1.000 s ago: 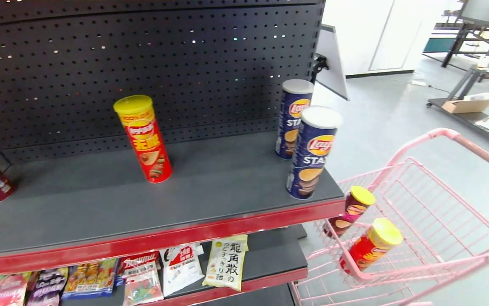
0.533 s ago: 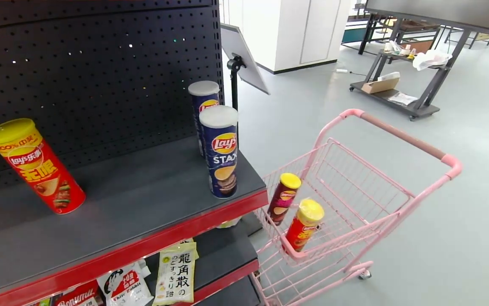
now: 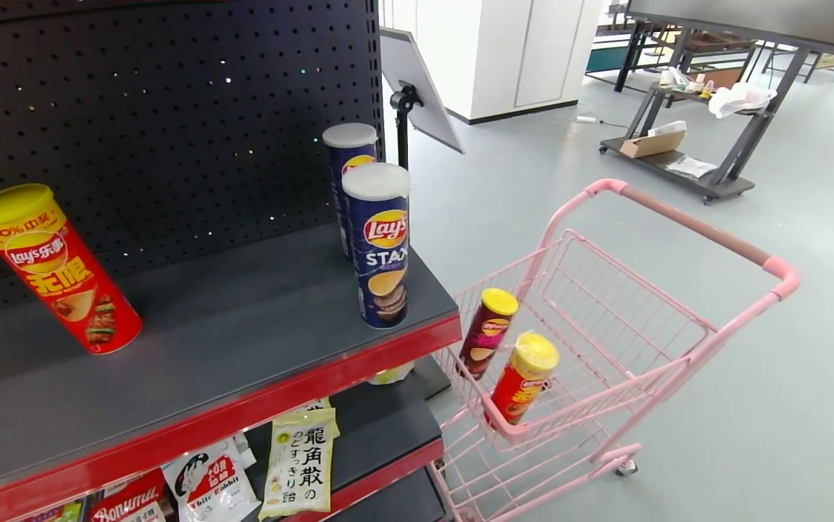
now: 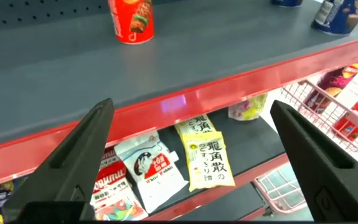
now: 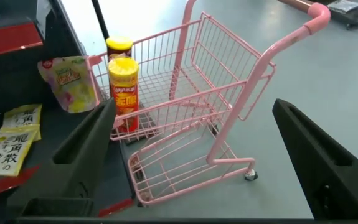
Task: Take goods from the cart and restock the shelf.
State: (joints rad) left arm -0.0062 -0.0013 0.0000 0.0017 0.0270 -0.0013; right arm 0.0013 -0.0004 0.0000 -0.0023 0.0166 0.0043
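Snack bags point(image 3: 297, 464) under red-edged shelf point(image 3: 243, 319), beside pink cart point(image 3: 685, 223).

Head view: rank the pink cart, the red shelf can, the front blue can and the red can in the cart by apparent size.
1. pink cart
2. red shelf can and front blue can: about alike, unranked
3. red can in the cart: smallest, but farther off

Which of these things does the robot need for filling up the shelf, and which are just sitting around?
For the job:
pink cart, small red can and maroon can inside it, top shelf, big red can and two blue cans standing on it.

Just lying about:
snack bags on the lower shelf, tilted sign board, far trolley with a cardboard box.
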